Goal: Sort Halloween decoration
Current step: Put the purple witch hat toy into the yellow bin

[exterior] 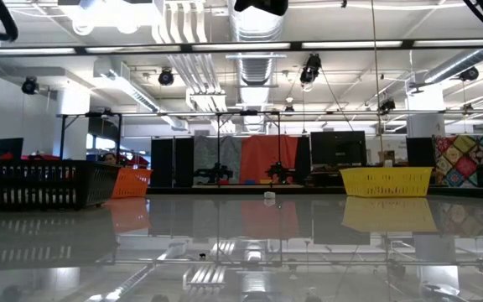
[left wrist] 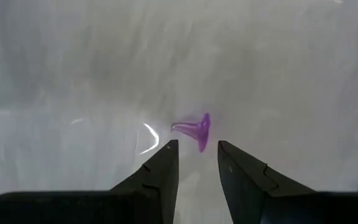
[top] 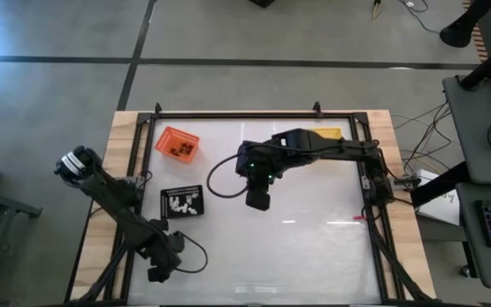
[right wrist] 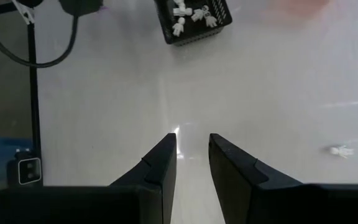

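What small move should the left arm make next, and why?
Probably ease forward and down. In the left wrist view, a purple trinket lies on the table just ahead of the left gripper, whose fingers stand apart with nothing between them, so closing now would likely miss it.

Bright overhead strip lights glare off the glossy white table, which mirrors the trays in the low view, while streaks of glare sit beside the soft, blurred purple trinket.
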